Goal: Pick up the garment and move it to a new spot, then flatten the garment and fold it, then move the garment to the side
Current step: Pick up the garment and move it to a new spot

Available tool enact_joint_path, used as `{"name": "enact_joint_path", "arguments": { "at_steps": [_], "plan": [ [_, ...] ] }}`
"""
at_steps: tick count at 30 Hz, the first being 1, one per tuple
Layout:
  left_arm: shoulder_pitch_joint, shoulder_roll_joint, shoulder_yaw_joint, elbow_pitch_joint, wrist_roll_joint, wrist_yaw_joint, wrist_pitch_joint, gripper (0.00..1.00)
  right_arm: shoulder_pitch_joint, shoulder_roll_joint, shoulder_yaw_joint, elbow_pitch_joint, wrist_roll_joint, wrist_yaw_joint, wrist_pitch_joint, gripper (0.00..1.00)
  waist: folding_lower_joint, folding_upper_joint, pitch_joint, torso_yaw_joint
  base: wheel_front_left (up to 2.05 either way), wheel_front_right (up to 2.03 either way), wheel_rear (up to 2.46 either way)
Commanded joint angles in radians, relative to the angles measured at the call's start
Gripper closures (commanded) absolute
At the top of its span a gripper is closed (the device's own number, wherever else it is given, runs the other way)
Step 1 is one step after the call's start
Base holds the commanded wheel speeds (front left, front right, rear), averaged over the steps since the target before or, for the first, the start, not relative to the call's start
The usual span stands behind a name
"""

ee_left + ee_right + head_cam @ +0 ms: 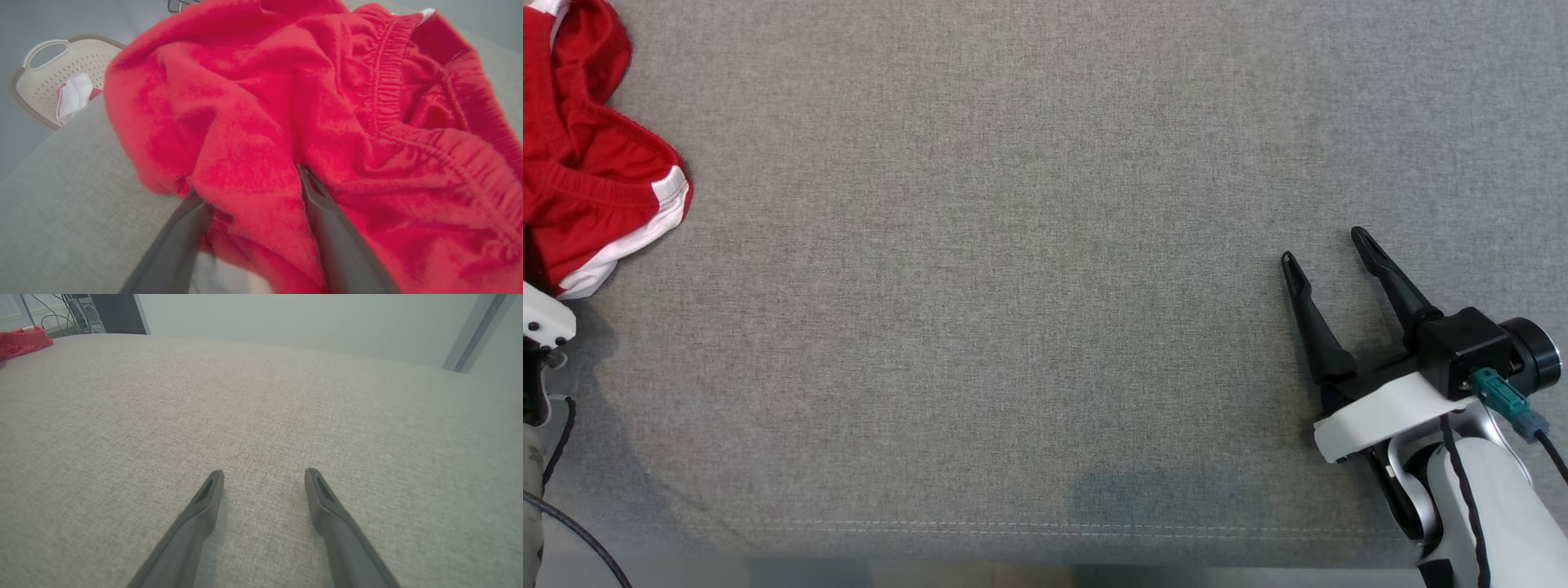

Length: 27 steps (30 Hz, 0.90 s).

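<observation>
The garment [596, 163] is a pair of red shorts with white trim and an elastic waistband, lying crumpled at the far left of the grey cloth-covered table [1013, 286]. In the left wrist view the garment [286, 102] bulges up close, and my left gripper [247, 181] stands open with a raised fold of it between its two fingers. My right gripper [1323, 247] hovers open over bare table at the lower right, far from the garment. The right wrist view has my right gripper [264, 473] holding nothing and the garment [22, 342] far off at the upper left.
A beige laundry basket [45, 77] with white and red cloth in it stands beyond the table's edge near the garment. The table's front edge [1045, 531] runs along the bottom. A dark computer tower [110, 314] stands behind the table's far corner.
</observation>
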Motion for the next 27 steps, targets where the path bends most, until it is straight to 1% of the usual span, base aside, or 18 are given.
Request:
{"name": "enact_joint_path", "arguments": {
  "at_steps": [1,3,7,9,13,16,19,27],
  "plan": [
    [-0.028,0.057,0.024,-0.004,-0.009,0.006,-0.007,1.0,-0.004,0.002,0.013,-0.03,0.0,0.0,-0.003,0.0,0.0,0.0,0.0,-0.003,0.0,0.0,0.0],
    [-0.032,0.055,0.016,-0.001,0.0,0.003,-0.04,1.0,-0.003,0.006,0.006,-0.023,0.004,0.0,-0.009,0.0,0.0,0.0,-0.011,-0.002,0.0,0.0,0.0],
    [-0.049,0.048,-0.022,-0.027,0.037,-0.023,-0.092,1.0,0.002,0.016,-0.002,-0.003,0.009,0.0,-0.02,0.0,0.0,0.0,-0.046,0.009,0.0,0.0,0.0],
    [-0.066,0.039,-0.034,-0.05,0.045,-0.039,-0.106,1.0,0.004,0.021,-0.006,0.008,0.014,0.0,-0.026,0.0,0.0,0.0,-0.067,0.019,0.0,0.0,0.0],
    [-0.122,0.043,-0.104,-0.121,0.103,-0.063,-0.116,1.0,0.007,0.033,-0.006,0.036,0.024,0.0,-0.04,0.0,0.0,0.0,-0.112,0.033,0.0,0.0,0.0],
    [-0.167,0.034,-0.16,-0.185,0.136,-0.073,-0.113,1.0,0.011,0.044,-0.005,0.058,0.032,0.0,-0.05,0.0,0.0,0.0,-0.147,0.038,0.0,0.0,0.0],
    [-0.196,0.024,-0.211,-0.25,0.147,-0.079,-0.093,1.0,0.016,0.056,-0.003,0.076,0.043,0.0,-0.061,0.0,0.0,0.0,-0.174,0.03,0.0,0.0,0.0],
    [-0.177,-0.028,-0.325,-0.483,0.093,-0.081,-0.033,1.0,0.032,0.077,-0.022,0.119,0.062,0.0,-0.079,0.0,0.0,0.0,-0.216,-0.027,0.0,0.0,0.0]
  ]
}}
